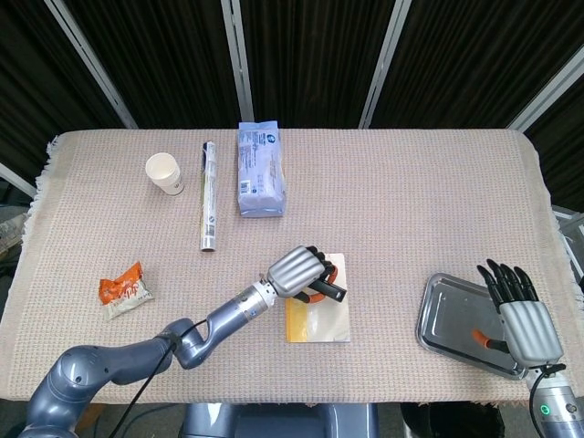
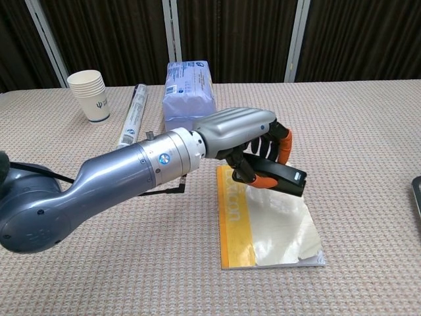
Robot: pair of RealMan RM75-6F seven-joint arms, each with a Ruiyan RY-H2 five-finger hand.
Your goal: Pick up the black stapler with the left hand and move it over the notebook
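Observation:
My left hand (image 1: 299, 271) (image 2: 242, 135) grips the black stapler (image 2: 279, 176) (image 1: 330, 291). It holds the stapler in the air over the upper part of the notebook (image 2: 271, 230) (image 1: 318, 319), a yellow-spined book with a pale cover lying flat on the table. The stapler's black nose points right. Over the tray at the lower right hangs my right hand (image 1: 522, 310), its fingers spread and holding nothing.
A metal tray (image 1: 456, 319) sits at the right front. At the back left stand paper cups (image 1: 164, 172) (image 2: 89, 95), a rolled tube (image 1: 208, 195) (image 2: 132, 115) and a blue packet (image 1: 259, 169) (image 2: 189, 96). A snack wrapper (image 1: 124, 289) lies at the left front.

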